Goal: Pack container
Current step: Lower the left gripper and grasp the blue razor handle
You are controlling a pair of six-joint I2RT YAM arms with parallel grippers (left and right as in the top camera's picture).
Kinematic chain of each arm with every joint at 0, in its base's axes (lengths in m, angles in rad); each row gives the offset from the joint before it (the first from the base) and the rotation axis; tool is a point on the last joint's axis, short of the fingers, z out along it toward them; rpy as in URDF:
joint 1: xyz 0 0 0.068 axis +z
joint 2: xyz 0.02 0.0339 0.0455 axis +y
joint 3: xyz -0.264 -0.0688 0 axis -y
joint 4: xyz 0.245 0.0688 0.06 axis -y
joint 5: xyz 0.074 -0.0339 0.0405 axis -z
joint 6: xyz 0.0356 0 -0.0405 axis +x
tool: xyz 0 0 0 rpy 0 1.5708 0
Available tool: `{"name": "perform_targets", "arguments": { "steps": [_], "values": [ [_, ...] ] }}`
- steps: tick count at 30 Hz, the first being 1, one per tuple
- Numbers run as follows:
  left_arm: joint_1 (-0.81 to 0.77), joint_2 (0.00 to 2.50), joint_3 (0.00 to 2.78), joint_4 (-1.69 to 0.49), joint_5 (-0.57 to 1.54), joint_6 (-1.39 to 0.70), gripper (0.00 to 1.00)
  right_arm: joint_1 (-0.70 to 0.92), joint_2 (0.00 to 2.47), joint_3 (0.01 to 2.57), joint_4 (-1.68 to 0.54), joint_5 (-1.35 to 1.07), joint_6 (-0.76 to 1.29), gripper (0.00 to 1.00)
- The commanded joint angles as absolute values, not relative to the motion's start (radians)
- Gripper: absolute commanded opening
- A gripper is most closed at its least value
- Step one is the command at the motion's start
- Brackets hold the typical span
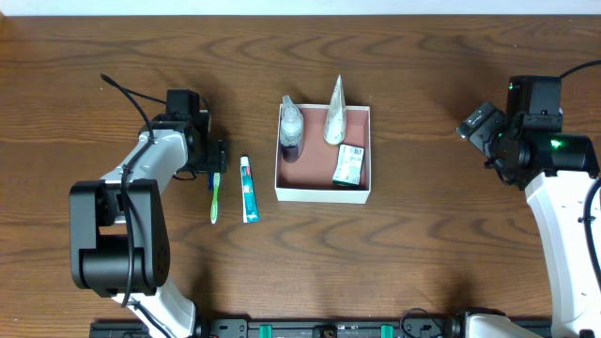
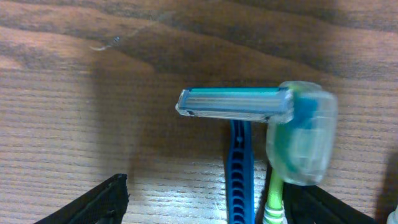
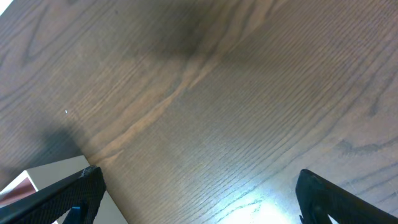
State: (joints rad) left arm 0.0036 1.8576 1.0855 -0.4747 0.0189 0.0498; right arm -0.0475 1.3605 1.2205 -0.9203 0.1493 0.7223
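Seemingly container (image 1: 319, 195) between distant jaws

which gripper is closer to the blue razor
Left. The left gripper hangs right over the razor; the right gripper is far off, beyond the container.

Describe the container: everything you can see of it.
The container is a square, shallow box, white cardboard by the look of it, with a pinkish-brown floor and an open top. It sits flat on the wooden table, near the middle. Inside, a small bottle lies in the far left corner, a pale tube sticks out past the far wall beside it, and a green-and-white packet lies by the right wall. Part of the floor is bare.
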Motion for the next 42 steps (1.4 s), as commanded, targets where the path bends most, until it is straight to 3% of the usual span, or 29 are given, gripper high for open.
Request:
{"name": "perform_targets", "arguments": {
  "steps": [1, 20, 42],
  "values": [
    [0.003, 1.871, 1.083, -0.486, 0.004, 0.058, 0.74, -0.052, 1.364, 1.228, -0.921, 0.153, 0.709, 0.99],
    [0.003, 1.715, 1.106, -0.541, 0.007, 0.048, 0.72, -0.052, 1.364, 1.228, -0.921, 0.153, 0.709, 0.99],
    [0.002, 1.872, 1.101, -0.53, -0.008, 0.066, 0.72, -0.052, 1.364, 1.228, -0.921, 0.153, 0.709, 0.99]
  ]
}}
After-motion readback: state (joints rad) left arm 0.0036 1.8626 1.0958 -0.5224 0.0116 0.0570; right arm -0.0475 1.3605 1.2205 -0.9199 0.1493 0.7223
